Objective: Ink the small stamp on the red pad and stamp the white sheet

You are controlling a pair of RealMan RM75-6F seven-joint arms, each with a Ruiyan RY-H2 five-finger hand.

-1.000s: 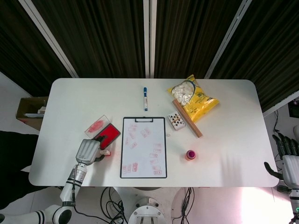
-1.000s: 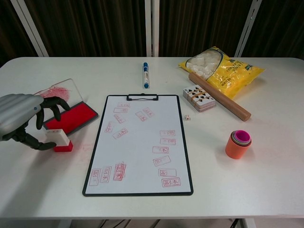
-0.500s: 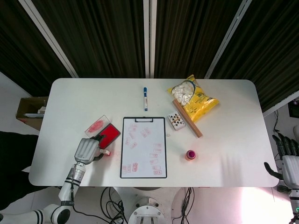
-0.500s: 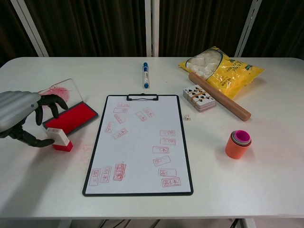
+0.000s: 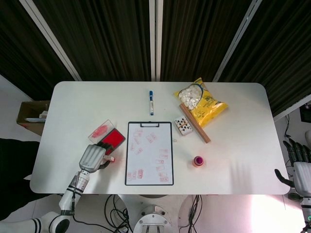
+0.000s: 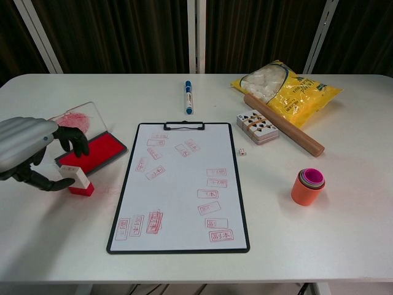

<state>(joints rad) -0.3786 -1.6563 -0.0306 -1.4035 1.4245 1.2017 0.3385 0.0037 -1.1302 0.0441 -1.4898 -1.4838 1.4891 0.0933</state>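
The small red stamp with a white top stands on the table just in front of the open red ink pad, left of the clipboard. My left hand is beside it: the thumb reaches the stamp's left side, and the other fingers curl above the pad with a gap to the stamp. The white sheet on the black clipboard carries several red prints. In the head view the stamp sits by my left hand. My right hand hangs off the table's right edge, fingers apart and empty.
The pad's clear lid lies behind it. A blue marker lies behind the clipboard. To the right are a yellow snack bag, a wooden rolling pin, a card deck, a small die and stacked cups.
My left hand's fingers curled a little more over the pad. The stamp has hardly moved. The right hand is unchanged.
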